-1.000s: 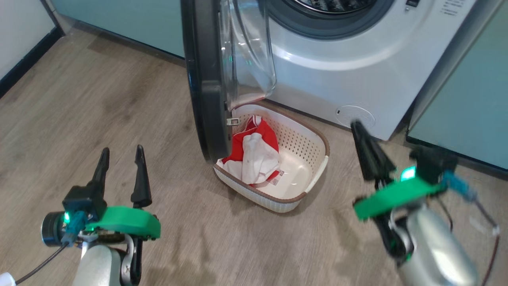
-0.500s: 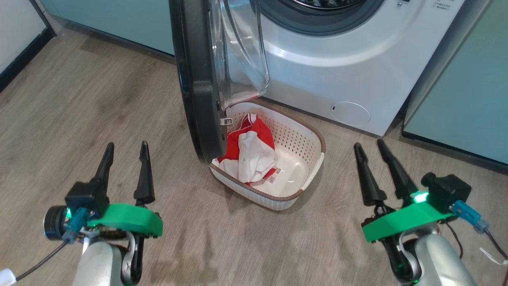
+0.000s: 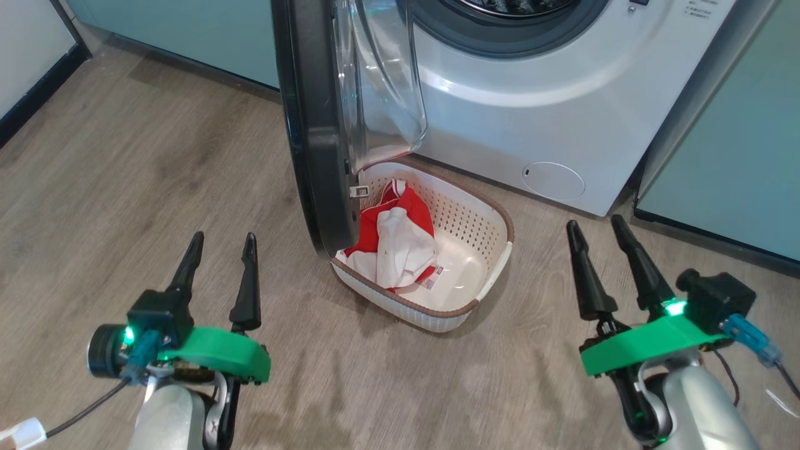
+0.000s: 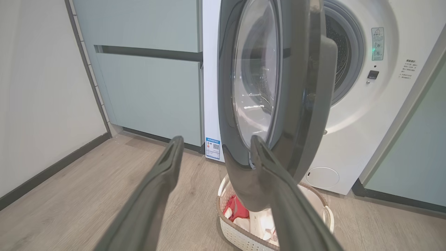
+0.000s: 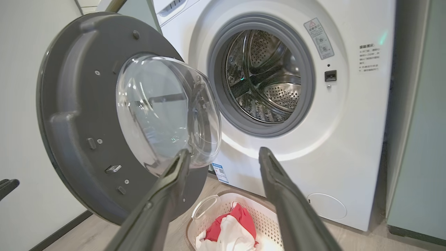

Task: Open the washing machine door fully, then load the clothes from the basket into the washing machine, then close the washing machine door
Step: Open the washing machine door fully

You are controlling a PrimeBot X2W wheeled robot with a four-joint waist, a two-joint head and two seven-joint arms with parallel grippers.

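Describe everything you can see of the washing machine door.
The washing machine door is a round panel, hinged on the left side of the washing machine and standing open, about square to its front. Its outer rim is glossy black; the inner face is matte dark grey plastic with screws and a metal latch hook. A clear domed glass bowl bulges from the centre. Its lower edge hangs above the left end of the basket. Nothing grips it.
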